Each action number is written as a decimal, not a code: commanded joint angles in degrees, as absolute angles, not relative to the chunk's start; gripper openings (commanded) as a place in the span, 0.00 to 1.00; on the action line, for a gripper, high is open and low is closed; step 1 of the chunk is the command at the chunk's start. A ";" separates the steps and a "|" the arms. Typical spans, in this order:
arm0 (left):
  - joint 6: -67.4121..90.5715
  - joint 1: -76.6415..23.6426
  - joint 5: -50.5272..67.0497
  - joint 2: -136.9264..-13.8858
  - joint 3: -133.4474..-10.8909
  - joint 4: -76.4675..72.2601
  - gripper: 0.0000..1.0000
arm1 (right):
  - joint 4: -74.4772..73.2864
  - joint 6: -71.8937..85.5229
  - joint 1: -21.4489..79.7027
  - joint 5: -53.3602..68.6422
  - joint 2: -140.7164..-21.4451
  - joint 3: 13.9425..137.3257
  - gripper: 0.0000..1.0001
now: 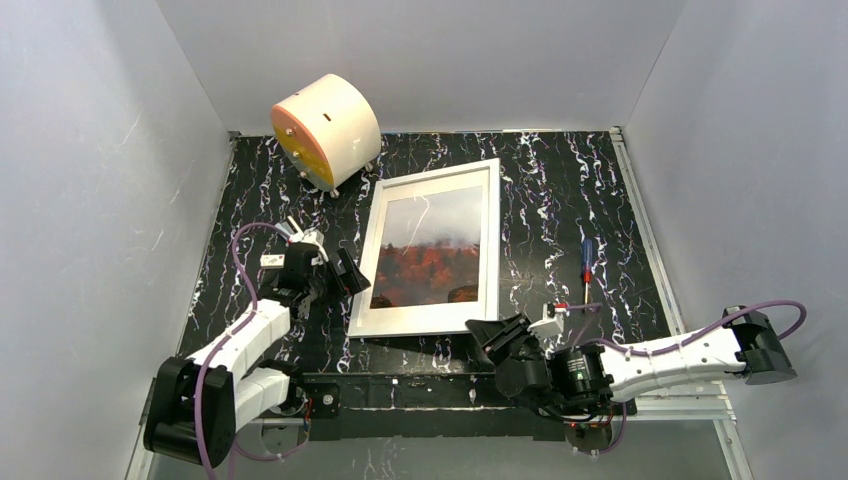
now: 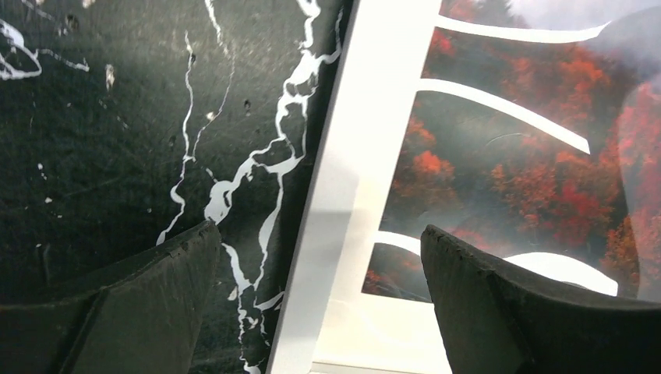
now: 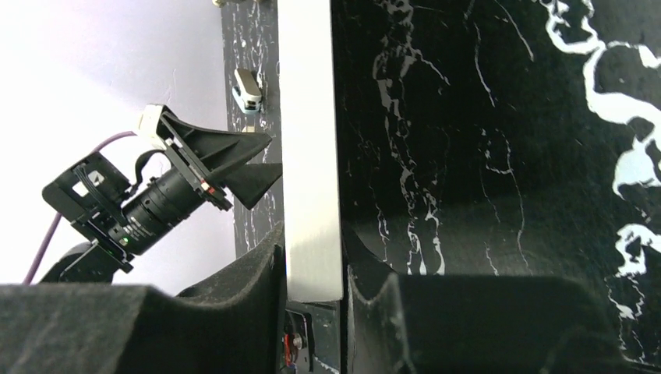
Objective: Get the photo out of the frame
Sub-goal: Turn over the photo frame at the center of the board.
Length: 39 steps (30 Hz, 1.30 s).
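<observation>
On the table [image 1: 560, 200]: I see the frame [image 1: 368, 255] lying face up in the middle of the black marbled top, between my two arms.
Frame axis: its long sides run near to far, with the far end leaning slightly right; the short sides face me and the back wall.
Photo: the photo [image 1: 430, 255] sits inside the frame within the white border. Its pale misty end points far and its red-orange trees point near.
Left gripper: the left gripper [image 1: 335, 270] is at the frame's left rail, toward the near end. In its wrist view the fingers are spread wide, one over bare table and one over the print, with the rail between them. I cannot tell whether they touch anything.
Right gripper: the right gripper [image 1: 492, 338] is at the frame's near-right corner. Its wrist view shows a finger against either side of the white rail, pinching it.
Far left: a cream cylinder [image 1: 325, 130] with an orange face stands apart from the frame's far-left corner.
Right: a screwdriver [image 1: 586, 262] lies lengthwise near to far, apart from the frame.
</observation>
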State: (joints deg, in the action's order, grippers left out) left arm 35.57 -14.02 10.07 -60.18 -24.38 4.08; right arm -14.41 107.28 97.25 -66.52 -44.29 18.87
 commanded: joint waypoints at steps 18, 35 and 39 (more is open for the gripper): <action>35.68 -13.79 12.80 -63.69 -20.34 -2.55 0.97 | -41.23 121.00 97.48 -58.92 -44.64 19.43 0.44; 35.79 -13.78 13.74 -63.89 -20.40 -3.14 0.97 | -48.69 119.73 97.48 -59.69 -45.15 25.35 0.55; 35.83 -13.80 14.05 -63.85 -20.39 -3.17 0.97 | -47.91 119.39 97.48 -59.69 -45.21 25.42 0.55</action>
